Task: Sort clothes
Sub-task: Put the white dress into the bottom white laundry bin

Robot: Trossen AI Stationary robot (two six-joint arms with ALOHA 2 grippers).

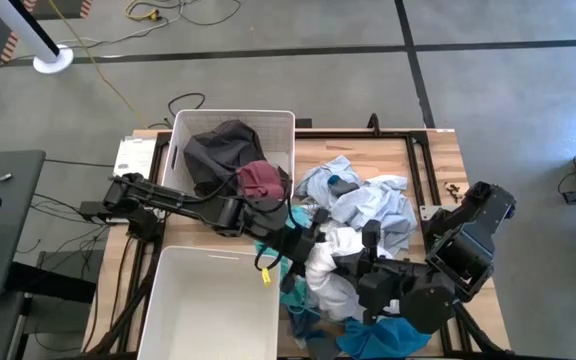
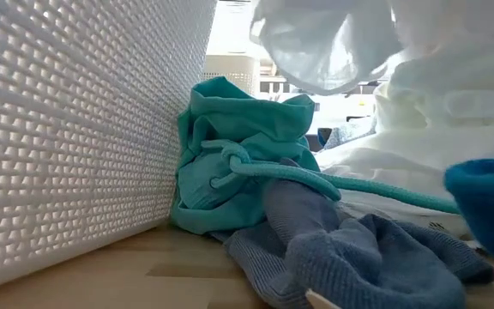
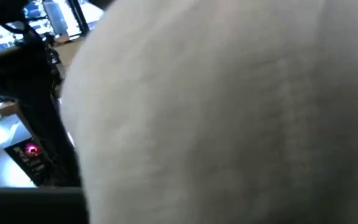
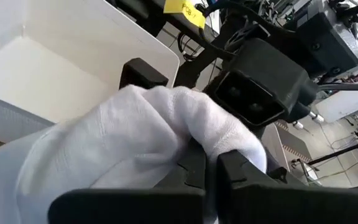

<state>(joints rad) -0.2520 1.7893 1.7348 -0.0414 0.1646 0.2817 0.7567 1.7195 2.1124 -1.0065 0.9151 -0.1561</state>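
Observation:
A white garment is bunched up above the clothes pile at the table's middle, between my two grippers. My right gripper comes at it from the table's right and is shut on it. My left gripper reaches in level from the left and meets the same garment. That white cloth fills the left wrist view and hides the gripper. In the low view the garment hangs above a teal garment with a cord, which lies against the near bin's wall. My right gripper pinches a bunched fold of the white garment between its two fingers, which slant down from the table's right. The cloth bulges over the fingers in several layers. The garment is held up, its lower part hanging over the pile.
The far white bin holds a dark grey garment and a maroon one. The near white bin stands at the front left. Pale garments are heaped at the middle right, and a bright blue one lies near the front edge.

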